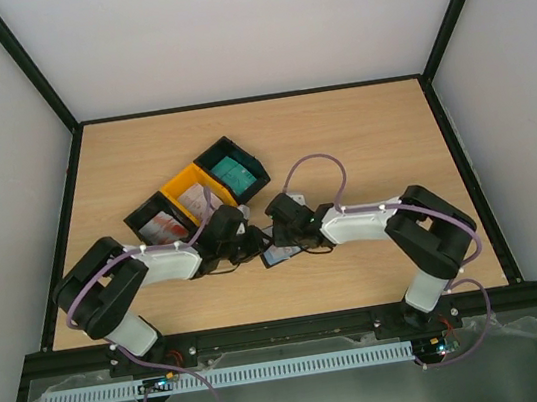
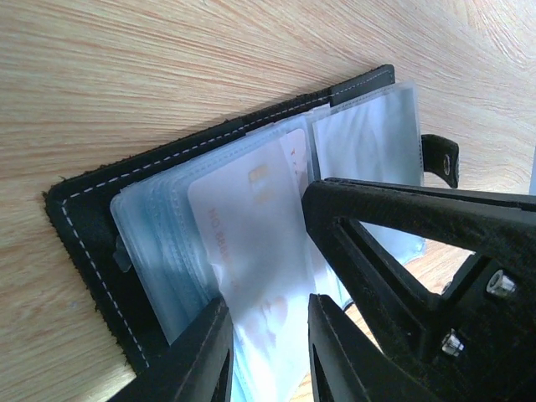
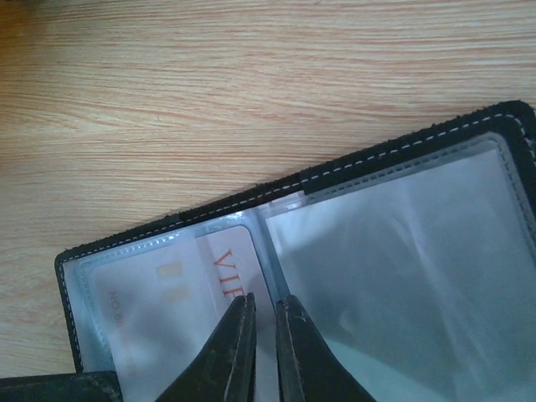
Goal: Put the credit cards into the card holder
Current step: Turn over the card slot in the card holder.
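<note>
The card holder (image 1: 279, 256) lies open on the table between both arms, its black stitched cover (image 2: 84, 226) holding clear sleeves. A white credit card (image 2: 251, 226) with red lettering sits partly inside a sleeve; the right wrist view shows the same card (image 3: 167, 310) left of the spine. My left gripper (image 2: 266, 300) stands with its jaws apart over the card's near end, the card lying under the gap. My right gripper (image 3: 265, 296) is nearly closed, pinching a clear sleeve's edge (image 3: 270, 251) at the spine. More credit cards (image 1: 234, 173) lie in bins behind.
Three bins stand in a row behind the arms: a black one (image 1: 142, 220) with red-and-white cards, a yellow one (image 1: 186, 188), and a black one (image 1: 256, 170) with teal cards. The holder's snap strap (image 2: 441, 159) sticks out at its far side.
</note>
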Robot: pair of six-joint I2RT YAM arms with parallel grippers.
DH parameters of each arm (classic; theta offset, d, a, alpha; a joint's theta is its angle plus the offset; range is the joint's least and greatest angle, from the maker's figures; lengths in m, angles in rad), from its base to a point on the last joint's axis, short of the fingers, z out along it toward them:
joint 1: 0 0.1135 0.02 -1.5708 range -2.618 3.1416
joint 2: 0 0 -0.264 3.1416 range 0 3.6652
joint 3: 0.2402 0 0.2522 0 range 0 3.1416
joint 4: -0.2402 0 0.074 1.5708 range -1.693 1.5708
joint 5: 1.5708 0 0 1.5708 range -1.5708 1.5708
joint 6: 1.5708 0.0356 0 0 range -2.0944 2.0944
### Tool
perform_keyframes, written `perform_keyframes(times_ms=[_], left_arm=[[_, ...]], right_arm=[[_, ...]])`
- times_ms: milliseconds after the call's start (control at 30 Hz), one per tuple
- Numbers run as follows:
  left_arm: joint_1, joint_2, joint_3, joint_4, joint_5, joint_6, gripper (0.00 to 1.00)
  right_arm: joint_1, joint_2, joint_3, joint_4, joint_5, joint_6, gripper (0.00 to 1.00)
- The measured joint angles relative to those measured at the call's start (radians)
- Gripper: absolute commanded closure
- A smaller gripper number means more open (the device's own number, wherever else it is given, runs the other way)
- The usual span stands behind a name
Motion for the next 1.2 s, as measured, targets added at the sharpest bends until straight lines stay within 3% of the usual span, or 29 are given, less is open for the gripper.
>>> perform_keyframes(times_ms=[567,867,1200], left_arm=[[-0.002,-0.019,-0.035,0.061,0.02,-0.049,0.62],[-0.035,-0.084,-0.042,0.0,-0.103,-0.103,0.56],[-0.047,-0.068,-0.039,-0.011,-0.123,-0.139,0.58]], right_arm=[[-0.063,-0.102,-0.182,0.201,-0.182,0.072,0.91],[-0.064,-0.112,-0.21,0.229,-0.282,0.074,0.91],[-0.063,-0.117,-0.229,0.254,-0.31,0.037,0.91]])
